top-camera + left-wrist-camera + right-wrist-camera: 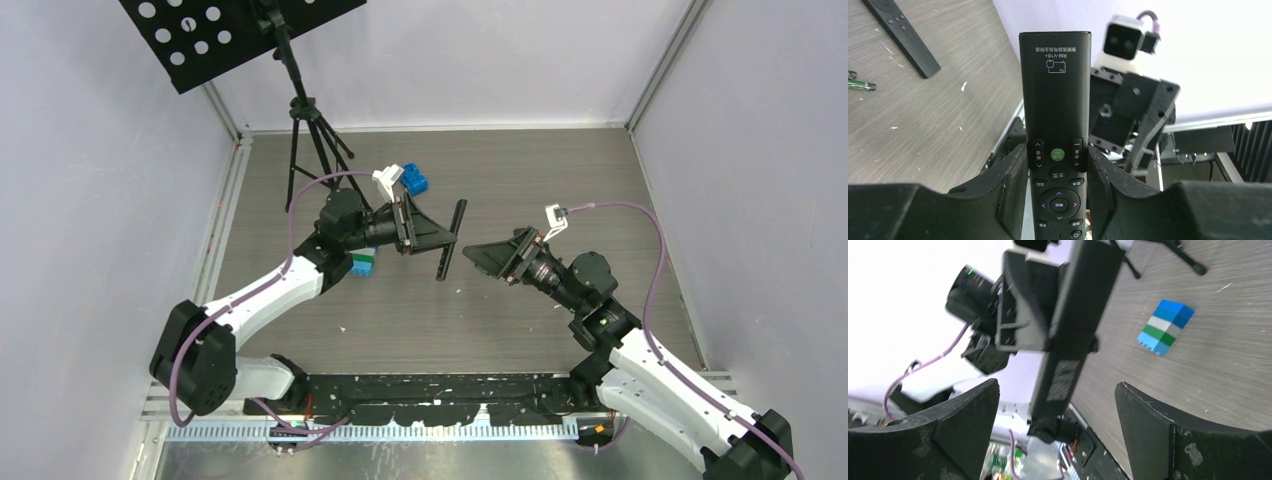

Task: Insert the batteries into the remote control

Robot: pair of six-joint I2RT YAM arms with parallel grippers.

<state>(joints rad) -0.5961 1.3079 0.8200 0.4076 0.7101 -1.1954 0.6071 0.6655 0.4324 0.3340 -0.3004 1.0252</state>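
My left gripper (440, 238) is shut on the black remote control (452, 240) and holds it level, on its long edge, above the table. In the left wrist view the gripper (1058, 156) clamps the remote (1055, 90) by its sides, button face towards the camera. My right gripper (480, 256) is open and empty, just right of the remote. In the right wrist view it (1057, 390) faces the remote's plain back (1068, 335), which is blurred. A dark green battery (861, 86) and another battery's tip (851, 75) lie on the table under my right gripper.
A second black remote (900, 35) lies flat on the table. A blue block (413, 180) sits behind the left gripper. A blue, white and green block (363, 265) lies beside the left arm and shows in the right wrist view (1165, 327). A tripod (305, 120) stands at the back left.
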